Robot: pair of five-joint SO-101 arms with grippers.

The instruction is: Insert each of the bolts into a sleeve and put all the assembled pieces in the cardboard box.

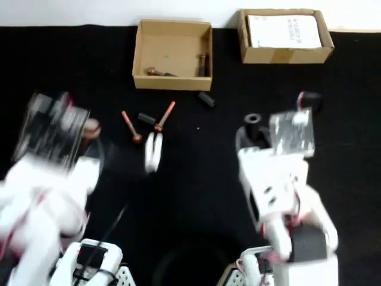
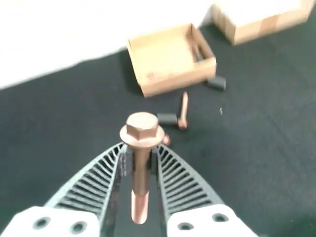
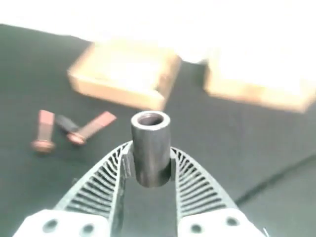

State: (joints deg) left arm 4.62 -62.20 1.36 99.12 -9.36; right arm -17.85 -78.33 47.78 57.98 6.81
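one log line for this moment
left claw: shut on bolt | right claw: shut on sleeve | two bolts loose | box: pieces inside

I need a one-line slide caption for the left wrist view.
Left gripper clamps a copper hex-head bolt; open cardboard box lies beyond.

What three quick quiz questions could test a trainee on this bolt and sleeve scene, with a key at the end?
1. True or false: the left arm's jaws are shut on a bolt.
2. What do the right arm's jaws hold? A: a bolt. B: a sleeve. C: nothing.
3. Fill in the number: ___ loose bolts lie on the table outside the cardboard box, on its arm side.
Key: 1 true; 2 B; 3 two.
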